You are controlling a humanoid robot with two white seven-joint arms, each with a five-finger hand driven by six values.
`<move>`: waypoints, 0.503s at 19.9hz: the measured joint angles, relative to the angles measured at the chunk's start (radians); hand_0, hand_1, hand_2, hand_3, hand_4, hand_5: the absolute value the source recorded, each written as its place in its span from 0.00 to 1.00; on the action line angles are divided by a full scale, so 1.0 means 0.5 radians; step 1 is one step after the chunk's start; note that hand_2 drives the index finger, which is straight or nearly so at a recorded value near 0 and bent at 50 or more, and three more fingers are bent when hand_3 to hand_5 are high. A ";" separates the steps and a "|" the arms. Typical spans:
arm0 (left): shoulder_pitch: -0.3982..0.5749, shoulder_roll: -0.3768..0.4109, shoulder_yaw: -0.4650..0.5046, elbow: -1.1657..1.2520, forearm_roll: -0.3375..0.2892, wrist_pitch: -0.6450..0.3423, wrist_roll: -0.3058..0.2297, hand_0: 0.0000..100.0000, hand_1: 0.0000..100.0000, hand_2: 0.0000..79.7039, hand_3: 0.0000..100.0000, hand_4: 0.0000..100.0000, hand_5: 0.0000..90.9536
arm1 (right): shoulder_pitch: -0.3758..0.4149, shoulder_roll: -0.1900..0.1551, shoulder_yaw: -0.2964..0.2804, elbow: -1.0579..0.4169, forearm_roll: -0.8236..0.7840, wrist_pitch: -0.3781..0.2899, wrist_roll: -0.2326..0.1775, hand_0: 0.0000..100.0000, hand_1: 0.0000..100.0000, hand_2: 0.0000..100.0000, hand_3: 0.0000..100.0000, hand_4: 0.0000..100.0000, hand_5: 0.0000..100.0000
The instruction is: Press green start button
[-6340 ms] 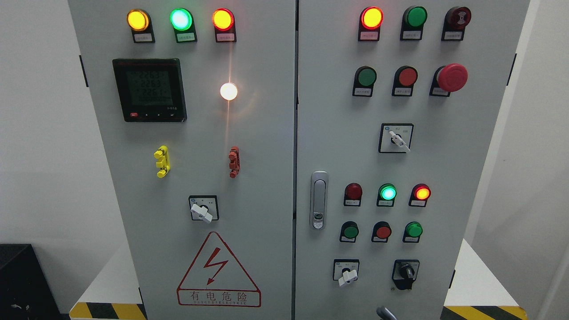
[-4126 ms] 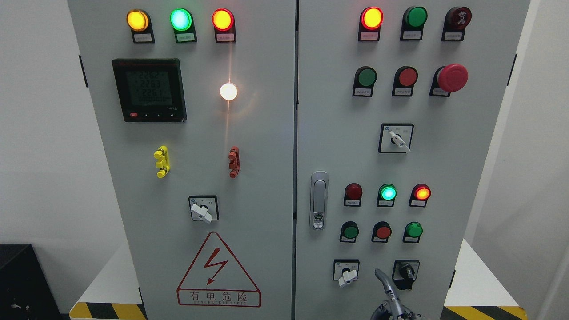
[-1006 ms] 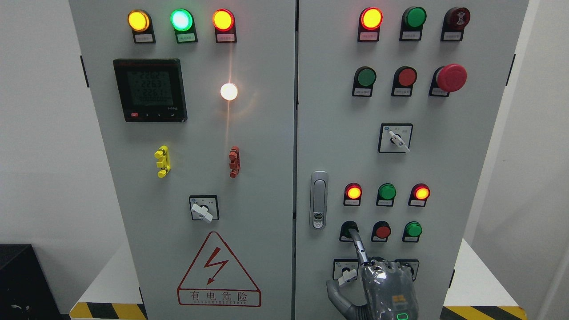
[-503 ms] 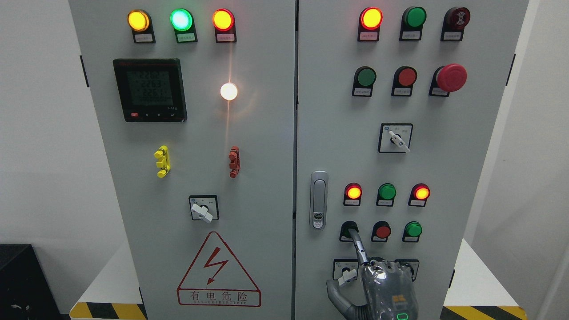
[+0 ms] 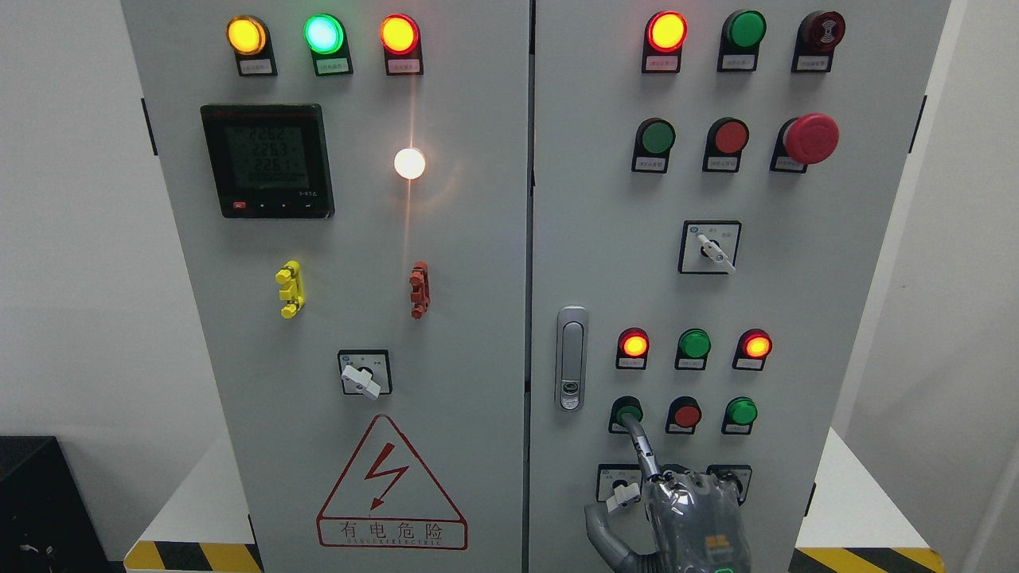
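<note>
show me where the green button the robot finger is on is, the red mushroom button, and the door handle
green button (image 5: pixel 626 411), head view, green edge showing above the fingertip
red mushroom button (image 5: pixel 811 138), head view, centre of cap
door handle (image 5: pixel 571 356), head view, middle of silver lever

Right hand (image 5: pixel 696 513) below button (image 5: pixel 628 413), left of selector switch (image 5: pixel 728 482).

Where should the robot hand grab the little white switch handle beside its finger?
Pinch the white switch handle across its long flat sides, coming straight on from the front. It is a narrow bar sticking out from the panel, tilted down-left, so those sides probably give the surest hold for turning.
</note>
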 measured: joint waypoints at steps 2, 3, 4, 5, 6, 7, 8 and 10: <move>0.000 0.000 0.000 0.000 0.000 0.000 0.000 0.12 0.56 0.00 0.00 0.00 0.00 | 0.026 0.000 0.000 -0.031 -0.051 -0.014 -0.005 0.44 0.38 0.00 0.91 0.87 1.00; 0.000 0.000 0.000 0.000 0.000 0.000 0.000 0.12 0.56 0.00 0.00 0.00 0.00 | 0.041 0.000 0.000 -0.048 -0.083 -0.018 -0.006 0.46 0.39 0.00 0.90 0.86 1.00; 0.000 0.000 0.000 0.000 0.000 0.000 0.000 0.12 0.56 0.00 0.00 0.00 0.00 | 0.058 0.000 0.000 -0.066 -0.117 -0.020 -0.007 0.46 0.39 0.00 0.90 0.85 1.00; 0.000 0.000 0.000 0.000 0.000 0.000 0.000 0.12 0.56 0.00 0.00 0.00 0.00 | 0.076 0.000 0.001 -0.083 -0.153 -0.021 -0.007 0.47 0.39 0.00 0.89 0.85 1.00; 0.000 0.000 0.000 0.000 0.000 0.000 0.000 0.12 0.56 0.00 0.00 0.00 0.00 | 0.097 0.000 0.001 -0.102 -0.191 -0.022 -0.007 0.47 0.39 0.00 0.89 0.84 1.00; 0.000 0.000 0.000 0.000 0.000 0.000 0.000 0.12 0.56 0.00 0.00 0.00 0.00 | 0.118 0.000 0.002 -0.123 -0.232 -0.022 -0.008 0.47 0.38 0.00 0.89 0.84 1.00; 0.000 0.000 0.000 0.000 0.000 0.000 0.000 0.12 0.56 0.00 0.00 0.00 0.00 | 0.148 0.000 0.003 -0.148 -0.279 -0.023 -0.009 0.47 0.38 0.00 0.89 0.84 1.00; 0.000 0.000 0.000 0.000 0.000 0.000 0.000 0.12 0.56 0.00 0.00 0.00 0.00 | 0.198 0.000 0.006 -0.193 -0.392 -0.020 -0.011 0.48 0.38 0.00 0.88 0.83 1.00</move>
